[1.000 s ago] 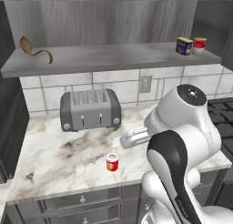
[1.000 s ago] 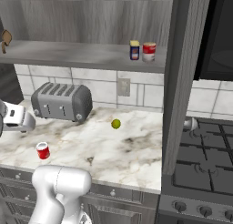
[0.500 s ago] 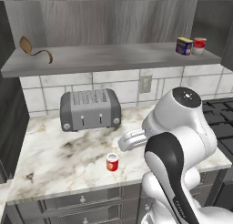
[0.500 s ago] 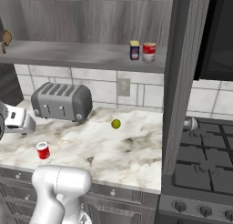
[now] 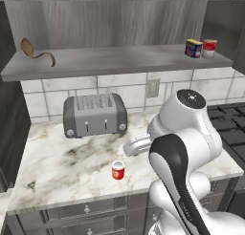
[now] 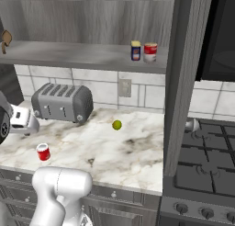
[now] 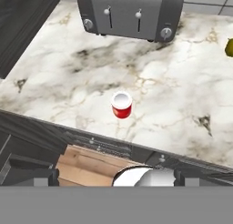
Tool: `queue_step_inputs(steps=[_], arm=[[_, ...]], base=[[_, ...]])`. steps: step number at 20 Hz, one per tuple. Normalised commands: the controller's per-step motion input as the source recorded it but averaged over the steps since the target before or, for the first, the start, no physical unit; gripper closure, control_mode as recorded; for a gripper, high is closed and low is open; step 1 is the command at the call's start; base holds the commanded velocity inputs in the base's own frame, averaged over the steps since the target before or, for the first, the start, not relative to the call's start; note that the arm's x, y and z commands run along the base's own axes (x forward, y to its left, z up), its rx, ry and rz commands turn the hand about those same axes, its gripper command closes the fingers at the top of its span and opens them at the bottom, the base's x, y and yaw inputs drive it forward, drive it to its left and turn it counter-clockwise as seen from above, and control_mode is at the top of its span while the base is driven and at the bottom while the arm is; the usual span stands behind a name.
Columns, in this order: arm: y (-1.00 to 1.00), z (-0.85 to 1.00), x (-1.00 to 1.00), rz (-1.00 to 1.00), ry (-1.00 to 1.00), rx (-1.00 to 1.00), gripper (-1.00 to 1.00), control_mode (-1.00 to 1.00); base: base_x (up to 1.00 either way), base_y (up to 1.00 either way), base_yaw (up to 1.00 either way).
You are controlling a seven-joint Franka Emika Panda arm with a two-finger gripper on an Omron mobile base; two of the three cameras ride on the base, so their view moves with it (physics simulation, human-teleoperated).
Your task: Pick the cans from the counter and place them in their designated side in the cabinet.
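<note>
Red can (image 7: 121, 104): upright on marble worktop (image 7: 182, 109), below and ahead of the gripper (image 7: 116, 177), apart from it. Gripper: jaws spread wide, empty. Blue can (image 5: 193, 48): on cabinet shelf (image 5: 119, 59), well above. Toaster (image 7: 131, 13): beyond red can.

white marble counter (image 5: 62, 167) carries a toaster (image 5: 94, 114), red can (image 5: 117, 170) and yellow-green ball (image 6: 117, 124).

We are in a kitchen. We see a toaster (image 5: 94, 115) on a marble counter (image 5: 57, 167), tiled backsplash (image 6: 137, 92), and a stove (image 6: 206, 174) beside it.
</note>
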Motion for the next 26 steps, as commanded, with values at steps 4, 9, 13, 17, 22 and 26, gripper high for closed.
queue_step_inputs(steps=[4, 9, 13, 17, 22, 26], arm=[[0.01, 0.0, 0.15, 0.0, 0.0, 0.0, -1.0, -1.0], [0.02, -0.04, 0.15, 0.0, 0.0, 0.0, -1.0, -1.0], [0.03, -0.09, 0.17, 0.0, 0.01, 0.0, -1.0, -1.0], [0.03, -0.12, 0.15, 0.0, 0.02, 0.0, -1.0, -1.0], [0.04, -0.15, 0.14, 0.0, 0.03, 0.0, -1.0, -1.0], [0.04, -0.14, 0.11, 0.0, 0.02, 0.0, -1.0, -1.0]], base=[[0.0, 0.0, 0.0], [0.0, 0.0, 0.0], [0.0, 0.0, 0.0], [0.0, 0.0, 0.0], [0.0, 0.0, 0.0], [0.0, 0.0, 0.0]])
